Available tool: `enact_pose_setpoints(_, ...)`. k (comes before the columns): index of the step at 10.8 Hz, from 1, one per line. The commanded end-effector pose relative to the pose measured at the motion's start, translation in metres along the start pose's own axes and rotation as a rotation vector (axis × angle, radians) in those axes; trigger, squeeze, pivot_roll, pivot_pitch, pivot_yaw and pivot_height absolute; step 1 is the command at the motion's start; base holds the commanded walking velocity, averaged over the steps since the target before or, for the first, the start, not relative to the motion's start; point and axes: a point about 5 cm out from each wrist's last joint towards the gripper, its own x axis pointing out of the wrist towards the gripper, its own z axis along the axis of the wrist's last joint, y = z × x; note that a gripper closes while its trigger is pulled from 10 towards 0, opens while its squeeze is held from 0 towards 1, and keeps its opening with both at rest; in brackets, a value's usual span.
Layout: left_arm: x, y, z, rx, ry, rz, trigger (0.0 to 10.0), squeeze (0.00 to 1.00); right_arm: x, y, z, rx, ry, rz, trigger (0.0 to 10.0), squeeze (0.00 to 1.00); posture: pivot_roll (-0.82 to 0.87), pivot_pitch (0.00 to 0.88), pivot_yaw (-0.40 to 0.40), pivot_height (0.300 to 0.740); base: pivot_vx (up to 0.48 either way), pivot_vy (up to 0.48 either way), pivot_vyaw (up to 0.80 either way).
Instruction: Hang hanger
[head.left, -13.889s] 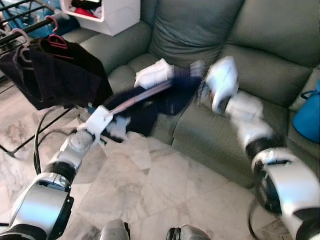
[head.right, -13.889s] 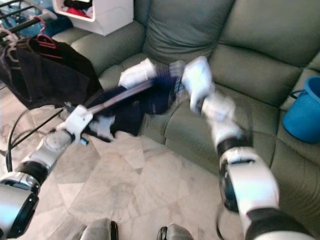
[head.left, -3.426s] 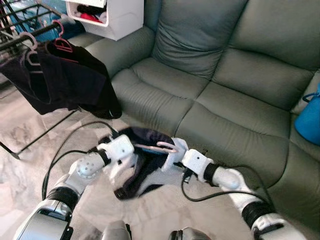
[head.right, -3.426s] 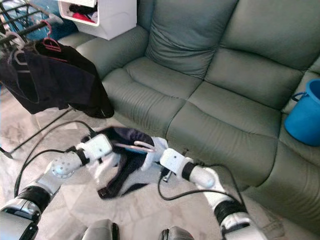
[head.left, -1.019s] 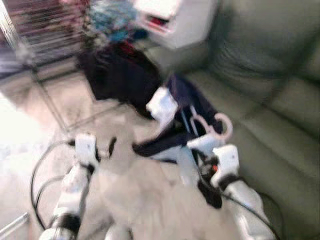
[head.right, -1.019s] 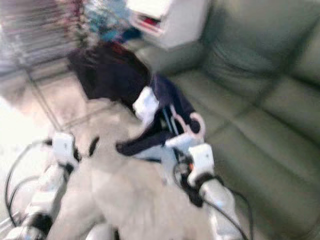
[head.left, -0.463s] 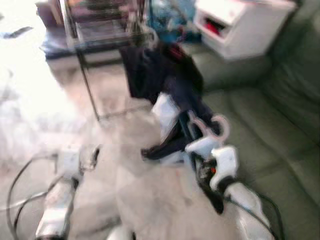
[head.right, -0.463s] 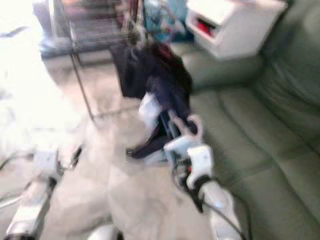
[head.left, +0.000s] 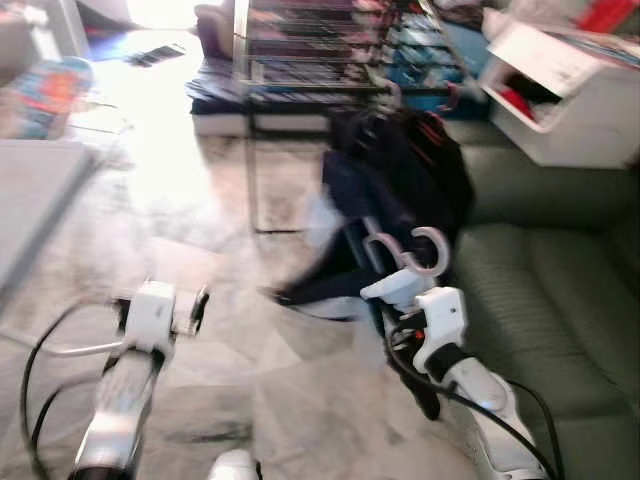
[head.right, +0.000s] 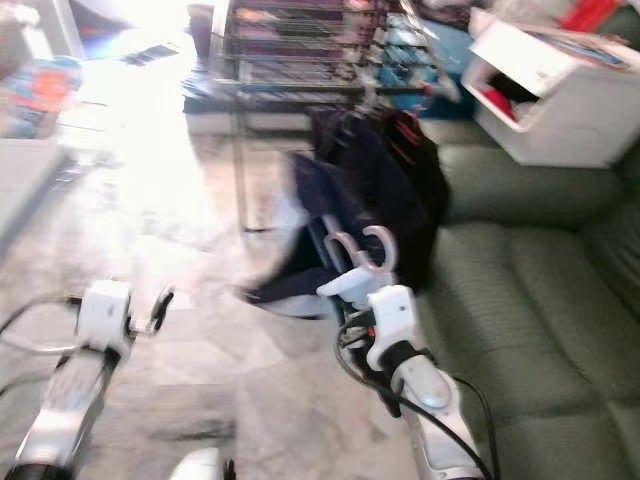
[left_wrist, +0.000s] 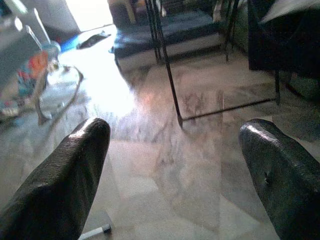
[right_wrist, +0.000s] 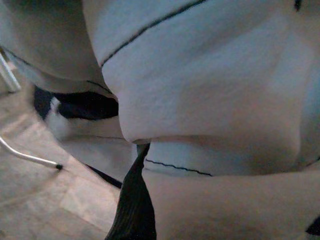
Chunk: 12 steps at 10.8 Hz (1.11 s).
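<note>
A pale pink hanger (head.left: 415, 262) with a dark navy garment (head.left: 352, 240) draped on it is held up in front of the robot, its hook curling upward just above the right gripper (head.left: 392, 290). The right gripper is clamped on the hanger below the hook. The garment hangs away from the gripper toward the drying rack (head.left: 310, 60), its lower edge trailing above the marble floor (head.left: 200, 260). In the right wrist view, pale cloth with thin dark seams presses right up against the lens, with one black finger (right_wrist: 132, 205) beneath it and a bit of floor and a thin metal table leg (right_wrist: 27, 157) at the edge; the eye views give none of that detail but show the hanger's hook.

Behind the held garment, black clothes on a red hanger (head.left: 435, 130) hang from the rack. The green sofa (head.left: 540, 280) lies on the robot's right, with a white open-fronted box (head.left: 560, 90) on its arm.

The left gripper (head.left: 190, 312) is low on the left over bare floor, well apart from the hanger. In the left wrist view its two black fingers (left_wrist: 65, 175) stand wide apart with nothing between them, and the rack's thin legs (left_wrist: 170, 85) cross the sunlit floor beyond.
</note>
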Motion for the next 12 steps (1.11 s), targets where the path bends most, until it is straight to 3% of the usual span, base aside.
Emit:
enact_pose_setpoints(1,0.011,-0.002,0.001,0.023,0.022,-0.032,10.0,0.00,0.001,-0.006,0.005,0.013,-0.029,-0.020,10.0,0.00,0.00,0.000,-0.056,0.740,0.000,0.000,0.00)
enact_pose_setpoints(2,0.018,-0.008,-0.001,-0.007,0.034,-0.123,10.0,0.00,0.004,-0.002,0.006,0.019,-0.035,-0.003,10.0,0.00,0.00,0.000,-0.060,0.740,0.000,0.000,0.00)
enact_pose_setpoints(3,0.032,-0.010,0.004,0.142,0.025,-0.103,10.0,0.00,0.009,0.003,0.007,0.017,-0.040,0.024,10.0,0.00,-0.01,0.000,-0.058,0.740,0.000,0.000,0.00)
enact_pose_setpoints(4,0.045,-0.013,0.020,0.142,-0.018,-0.130,10.0,0.00,0.011,0.003,0.009,0.005,-0.045,0.027,10.0,0.00,-0.02,0.000,-0.057,0.740,0.000,0.000,0.00)
enact_pose_setpoints(5,0.060,-0.016,0.038,0.087,-0.040,-0.159,10.0,0.00,0.013,0.000,0.010,-0.004,-0.050,0.015,10.0,0.00,-0.02,0.000,-0.057,0.740,0.000,0.000,0.00)
enact_pose_setpoints(6,0.078,-0.018,0.056,-0.069,-0.009,-0.110,10.0,0.00,0.018,-0.003,0.013,-0.010,-0.056,0.007,10.0,0.00,-0.02,0.000,-0.059,0.740,0.000,0.000,0.00)
enact_pose_setpoints(7,0.085,-0.024,0.061,-0.110,0.021,-0.094,10.0,0.00,0.020,-0.002,0.014,-0.010,-0.061,0.009,10.0,0.00,-0.01,0.000,-0.061,0.740,0.000,0.000,0.00)
enact_pose_setpoints(8,0.090,-0.040,0.065,-0.180,0.042,-0.117,10.0,0.00,0.023,0.000,0.015,-0.013,-0.068,0.015,10.0,0.00,-0.01,0.000,-0.062,0.740,0.000,0.000,0.00)
enact_pose_setpoints(9,0.086,-0.057,0.062,-0.167,0.025,-0.135,10.0,0.00,0.024,0.002,0.014,-0.016,-0.070,0.018,10.0,0.00,-0.02,0.000,-0.051,0.740,0.000,0.000,0.00)
enact_pose_setpoints(10,0.076,-0.056,0.051,-0.141,-0.011,-0.092,10.0,0.00,0.023,0.001,0.014,-0.026,-0.073,0.011,10.0,0.00,-0.03,0.000,-0.038,0.740,0.000,0.000,0.00)
enact_pose_setpoints(12,0.043,-0.036,0.011,-0.080,0.023,0.046,10.0,0.00,0.015,-0.009,0.011,-0.031,-0.072,-0.058,10.0,0.00,-0.03,0.000,-0.032,0.740,0.000,0.000,0.00)
